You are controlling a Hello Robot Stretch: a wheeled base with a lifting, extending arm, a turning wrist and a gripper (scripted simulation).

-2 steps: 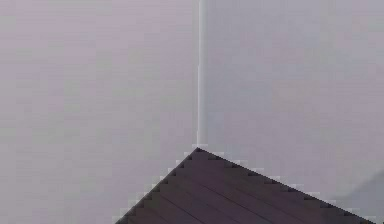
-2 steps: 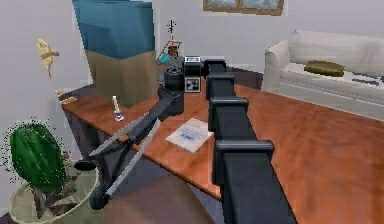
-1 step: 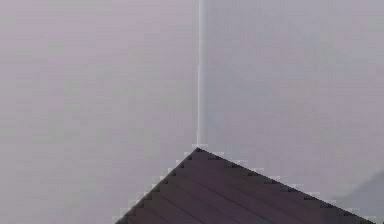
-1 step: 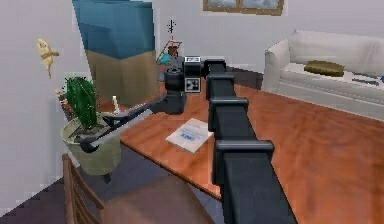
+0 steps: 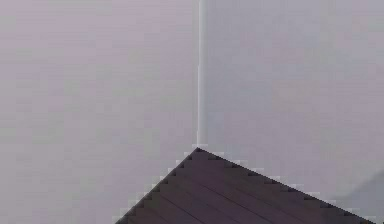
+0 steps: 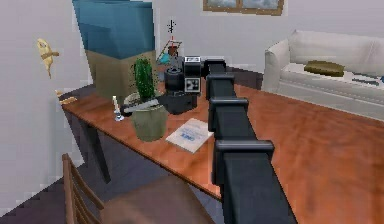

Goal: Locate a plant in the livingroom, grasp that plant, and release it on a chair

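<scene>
Black arm (image 6: 235, 140) runs up from the bottom edge, right of centre, over the brown wooden worktop (image 6: 320, 160). Hand (image 6: 170, 95) at its far end, mid-frame. Items stand on the worktop right around it, so can't tell if it holds anything. Plant (image 6: 146, 82), green and potted, stands on the worktop just left of the hand. White paper (image 6: 188, 135) lies lower down. Chair (image 6: 85, 195) bottom left, white sofa (image 6: 335, 65) upper right. Forward view: wall corner (image 5: 199, 75), dark plank floor (image 5: 230, 195).
</scene>
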